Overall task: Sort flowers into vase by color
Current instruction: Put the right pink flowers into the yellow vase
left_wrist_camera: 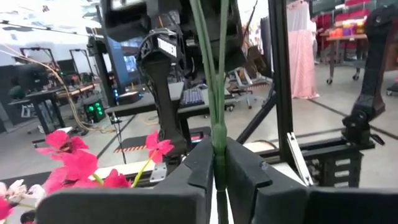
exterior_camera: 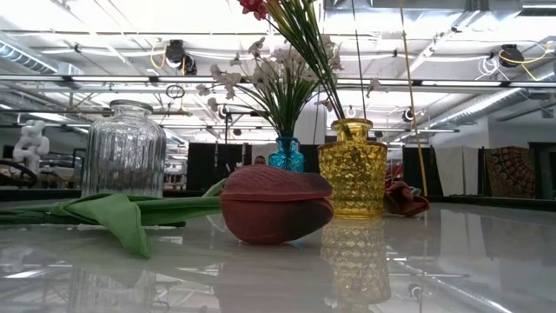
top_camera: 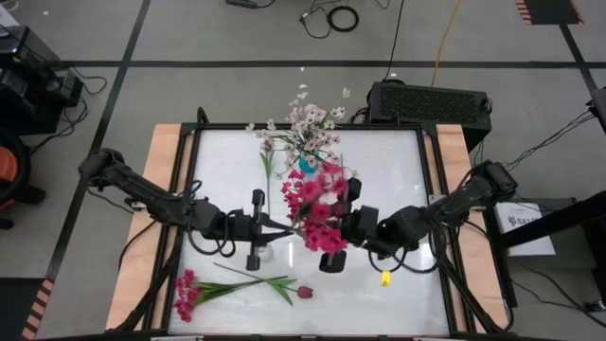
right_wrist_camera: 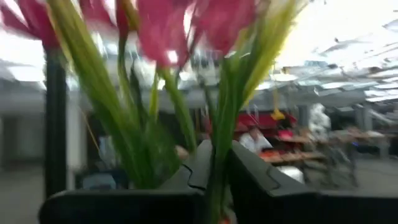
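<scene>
A bunch of magenta flowers is held up over the table's middle, between my left gripper and my right gripper, both shut on its green stems. In the low view the stems slant down toward the mouth of a yellow vase; whether they reach inside I cannot tell. White-pink sprays stand in a blue vase at the far middle. A magenta flower and a dark maroon tulip lie flat near the front edge. My left gripper pinches the bunch's green stems between its two fingers. The fingers come level from the table's left and lie across the stems. The bunch is up off the table top, and blooms show beside the fingers. My right gripper has a green stem between its two fingers, just below the blooms. It comes from the table's right, slanting a little upward, across the stem. The blooms stand above the fingers, clear of the table top.
A clear ribbed glass jar stands on the table left of the blue vase in the low view. The tulip's head and leaf lie close to the front edge. Wooden side rails border the white table top.
</scene>
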Action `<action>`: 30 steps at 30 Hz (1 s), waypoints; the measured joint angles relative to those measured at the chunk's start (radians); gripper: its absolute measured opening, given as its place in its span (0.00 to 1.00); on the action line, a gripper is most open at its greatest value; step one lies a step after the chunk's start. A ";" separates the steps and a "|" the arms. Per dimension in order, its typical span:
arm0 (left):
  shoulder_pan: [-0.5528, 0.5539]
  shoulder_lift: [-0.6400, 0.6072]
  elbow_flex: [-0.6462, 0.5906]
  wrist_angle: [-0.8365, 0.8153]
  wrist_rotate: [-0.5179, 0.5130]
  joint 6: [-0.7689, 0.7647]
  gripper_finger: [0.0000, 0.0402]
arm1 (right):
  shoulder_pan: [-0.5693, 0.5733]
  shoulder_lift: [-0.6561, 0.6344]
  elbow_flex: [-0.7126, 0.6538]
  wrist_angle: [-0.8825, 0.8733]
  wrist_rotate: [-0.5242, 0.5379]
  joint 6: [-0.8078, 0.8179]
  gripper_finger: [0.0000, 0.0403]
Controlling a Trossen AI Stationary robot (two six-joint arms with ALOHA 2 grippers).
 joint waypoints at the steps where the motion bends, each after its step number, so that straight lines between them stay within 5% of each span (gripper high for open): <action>1: -0.006 -0.017 0.000 -0.022 -0.001 -0.005 0.09 | 0.008 -0.006 0.000 -0.050 0.006 -0.007 0.13; 9: -0.049 -0.100 0.001 -0.153 -0.001 -0.030 0.10 | 0.042 -0.056 -0.001 -0.401 -0.009 0.070 0.38; 22: -0.055 -0.113 0.000 -0.171 0.016 -0.028 0.04 | 0.056 -0.061 -0.003 -0.393 -0.055 0.015 0.60; 30: -0.069 -0.233 0.002 -0.323 0.004 -0.104 0.04 | 0.090 -0.130 -0.003 -0.568 -0.060 0.008 0.69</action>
